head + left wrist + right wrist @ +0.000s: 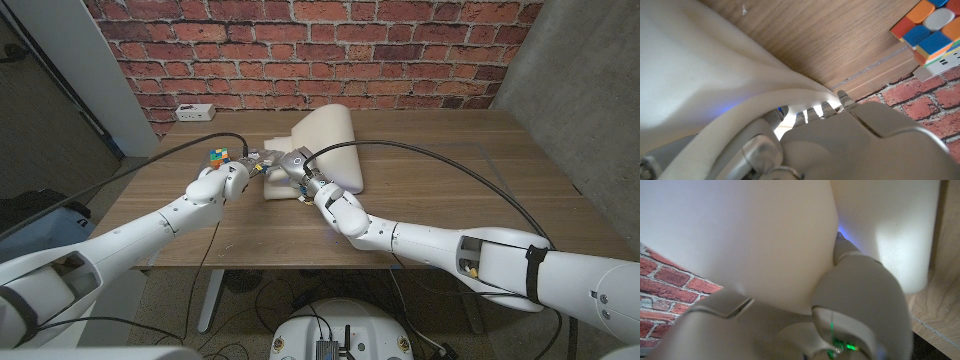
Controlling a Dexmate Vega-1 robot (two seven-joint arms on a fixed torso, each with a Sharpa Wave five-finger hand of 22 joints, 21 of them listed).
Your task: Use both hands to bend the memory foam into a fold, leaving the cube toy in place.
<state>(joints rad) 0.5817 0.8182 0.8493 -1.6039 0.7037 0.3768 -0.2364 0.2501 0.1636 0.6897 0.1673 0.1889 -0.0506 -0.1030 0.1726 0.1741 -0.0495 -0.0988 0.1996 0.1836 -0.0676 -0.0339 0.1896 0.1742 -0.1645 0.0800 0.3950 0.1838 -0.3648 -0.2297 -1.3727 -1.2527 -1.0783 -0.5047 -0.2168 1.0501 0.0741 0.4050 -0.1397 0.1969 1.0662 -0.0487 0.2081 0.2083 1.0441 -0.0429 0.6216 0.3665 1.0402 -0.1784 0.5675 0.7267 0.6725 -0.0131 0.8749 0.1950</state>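
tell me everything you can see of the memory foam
The memory foam is a cream, soft-looking slab at the middle of the wooden table, its surface smooth and rounded where it bulges up. Both hands meet its near left end: the left hand has fingers tucked under a curled edge, and the right hand presses into it. The cube toy sits apart, left of it.

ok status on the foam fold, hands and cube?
Left hand open under, right hand gripping the memory foam at its near-left edge. Foam partly folded over. Cube toy sits beside the left hand, untouched.
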